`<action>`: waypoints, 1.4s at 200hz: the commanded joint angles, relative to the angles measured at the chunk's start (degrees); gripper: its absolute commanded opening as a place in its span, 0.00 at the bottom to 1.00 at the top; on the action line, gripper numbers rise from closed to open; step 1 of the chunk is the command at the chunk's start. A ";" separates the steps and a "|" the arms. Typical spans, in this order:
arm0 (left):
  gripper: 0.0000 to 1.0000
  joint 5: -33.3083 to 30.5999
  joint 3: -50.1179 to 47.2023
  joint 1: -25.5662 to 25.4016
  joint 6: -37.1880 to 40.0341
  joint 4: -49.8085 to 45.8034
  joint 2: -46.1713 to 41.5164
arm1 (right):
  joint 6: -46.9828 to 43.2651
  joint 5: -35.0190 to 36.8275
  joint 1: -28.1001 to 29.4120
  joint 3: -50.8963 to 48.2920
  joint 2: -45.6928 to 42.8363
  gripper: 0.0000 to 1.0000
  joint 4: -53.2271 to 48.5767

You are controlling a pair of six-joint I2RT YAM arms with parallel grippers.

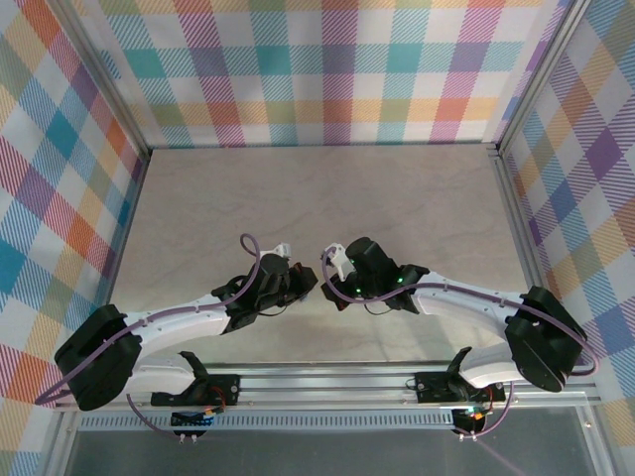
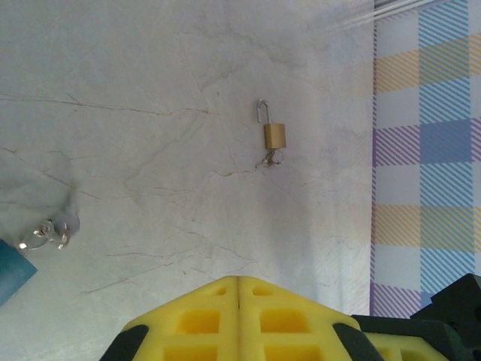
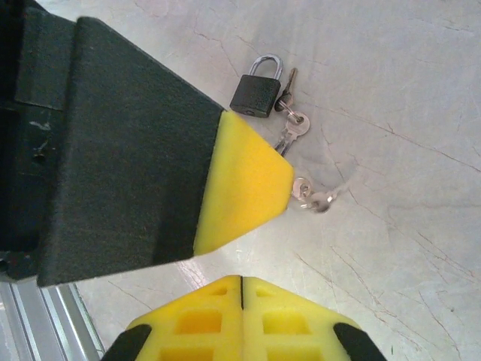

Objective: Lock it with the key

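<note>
**Two arms close in on a padlock, nothing yet in hand.** Both arms meet over the middle of the pale table [image 1: 298, 188], and each gripper's fingers are clenched on nothing.

In the left wrist view, the left gripper [image 2: 239, 284] sits pressed shut at 6 o'clock. A brass padlock [image 2: 275, 136] lies well apart at 1 o'clock, near the plaid wall [image 2: 421, 150]. Its shackle looks raised, and small keys [image 2: 269, 159] lie at its base.

In the right wrist view, the right gripper [image 3: 242, 281] is likewise closed and empty at 6 o'clock. A yellow pad [image 3: 248, 188] of the left arm's finger juts in from 9 o'clock. A dark padlock [image 3: 255, 94] lies flat at 12 o'clock with its shackle seated. A bunch of keys [image 3: 291, 126] touches its 3 o'clock side, though whether any key sits in the keyway cannot be told. A pair of small keys lies near, at 4 o'clock from the bunch.

The task looks barely begun, and several things could go wrong:
- **Crowding:** the grippers are close together beside the dark padlock, so a clash could knock it or scatter the keys.
- **Slipping:** thin keys lying flat may slide out from under soft pads.
- **Wrong key:** with two locks and several keys, the wrong one could be picked.
- **Skidding:** an unbraced lock would likely slide away from a pushed key.
</note>
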 commanded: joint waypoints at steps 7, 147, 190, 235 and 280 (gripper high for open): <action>0.10 -5.50 1.63 0.56 4.10 -9.98 -8.28 | 0.94 -0.80 0.07 -0.60 1.85 0.20 1.64; 0.59 -20.31 3.21 3.45 13.81 -40.80 -36.73 | 4.29 10.21 4.89 13.14 23.28 0.55 0.36; 0.59 -20.78 3.09 3.49 14.12 -41.69 -37.36 | 3.08 10.28 5.33 16.35 25.97 0.61 -0.47; 0.59 -22.02 3.81 3.58 15.17 -42.32 -37.91 | 1.61 15.79 7.85 20.68 29.86 0.68 -3.97; 0.59 -22.55 3.65 3.55 15.44 -43.09 -39.27 | 2.39 20.10 8.37 24.43 32.82 0.65 -7.78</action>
